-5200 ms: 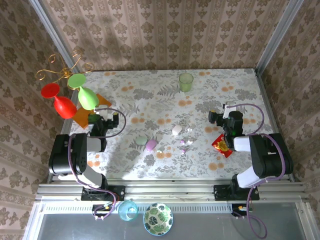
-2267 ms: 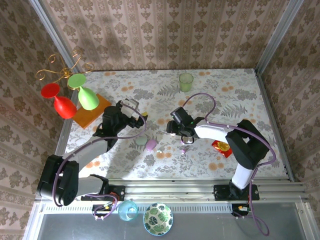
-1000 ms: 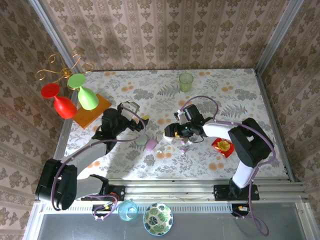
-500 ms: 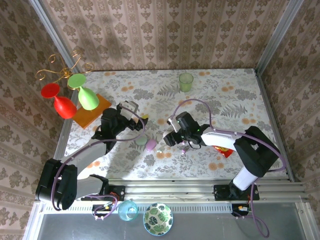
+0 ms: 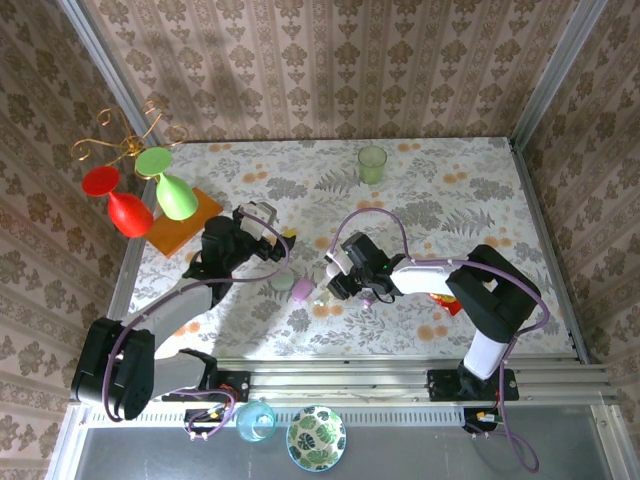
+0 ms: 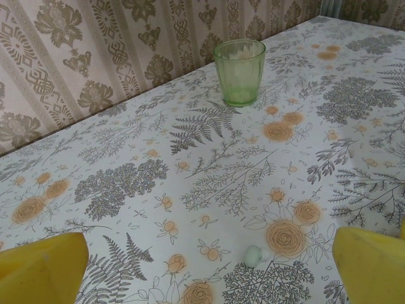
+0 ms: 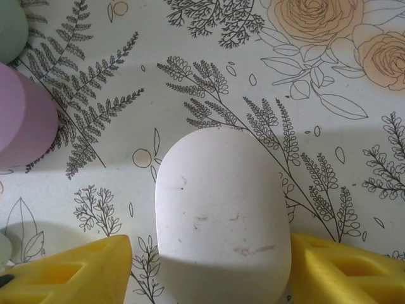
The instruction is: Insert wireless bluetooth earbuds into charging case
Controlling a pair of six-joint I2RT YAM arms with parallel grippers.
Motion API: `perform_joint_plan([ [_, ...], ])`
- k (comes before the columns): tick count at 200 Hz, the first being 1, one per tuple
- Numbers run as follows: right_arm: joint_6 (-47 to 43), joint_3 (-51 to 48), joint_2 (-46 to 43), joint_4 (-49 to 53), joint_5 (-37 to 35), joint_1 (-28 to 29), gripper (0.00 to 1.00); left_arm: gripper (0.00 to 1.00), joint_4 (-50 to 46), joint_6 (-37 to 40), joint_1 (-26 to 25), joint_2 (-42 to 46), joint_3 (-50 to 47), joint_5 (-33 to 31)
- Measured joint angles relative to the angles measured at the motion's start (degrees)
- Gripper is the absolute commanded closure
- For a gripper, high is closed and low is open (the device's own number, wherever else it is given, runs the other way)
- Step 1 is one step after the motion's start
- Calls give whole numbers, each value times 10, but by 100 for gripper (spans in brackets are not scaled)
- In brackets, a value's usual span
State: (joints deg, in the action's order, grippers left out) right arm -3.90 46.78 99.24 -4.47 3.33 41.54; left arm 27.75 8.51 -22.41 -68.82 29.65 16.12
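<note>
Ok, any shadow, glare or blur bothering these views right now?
Top external: sharp, a slanting shadow on the back wall, table without glare. Left wrist: green cup crisp, yellow fingers soft at the corners. Right wrist: white case sharp, faint shade on the table beside it.

white case (image 7: 221, 209): smooth matt plastic, faintly scuffed | green tumbler (image 6: 239, 71): translucent, ribbed | fingers (image 7: 342, 272): matt plastic

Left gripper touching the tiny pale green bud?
Apart. Left wrist view: the pale green bud lies on the cloth well below the open left gripper, bare cloth either side.
</note>
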Motion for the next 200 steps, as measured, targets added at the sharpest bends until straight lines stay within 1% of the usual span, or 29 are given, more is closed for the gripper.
perform_joint_plan([
  [10, -5, 0, 0, 0, 0, 0, 46, 0, 0, 0, 0, 0, 0, 0],
  [19, -8, 0, 0, 2, 0, 0, 46, 0, 0, 0, 0, 0, 0, 0],
  [39, -14, 0, -3, 5, 0, 0, 43, 0, 0, 0, 0, 0, 0, 2],
  [47, -16, 0, -5, 6, 0, 0, 45, 0, 0, 0, 0, 0, 0, 2],
  [60, -19, -1, -7, 7, 0, 0, 53, 0, 0, 0, 0, 0, 0, 2],
  [69, -22, -1, -7, 7, 0, 0, 55, 0, 0, 0, 0, 0, 0, 2],
  [113, -22, -1, -8, 8, 0, 0, 56, 0, 0, 0, 0, 0, 0, 8],
  [138, -22, -3, -24, 17, 0, 0, 55, 0, 0, 0, 0, 0, 0, 17],
  [153, -21, -6, -44, 22, 5, -3, 56, 0, 0, 0, 0, 0, 0, 30],
  [175, -21, -7, -84, 31, 35, -17, 56, 0, 4, 0, 0, -1, 0, 56],
  [200, -23, -7, -134, 53, 91, -52, 58, 0, 26, 0, 0, -3, -1, 119],
])
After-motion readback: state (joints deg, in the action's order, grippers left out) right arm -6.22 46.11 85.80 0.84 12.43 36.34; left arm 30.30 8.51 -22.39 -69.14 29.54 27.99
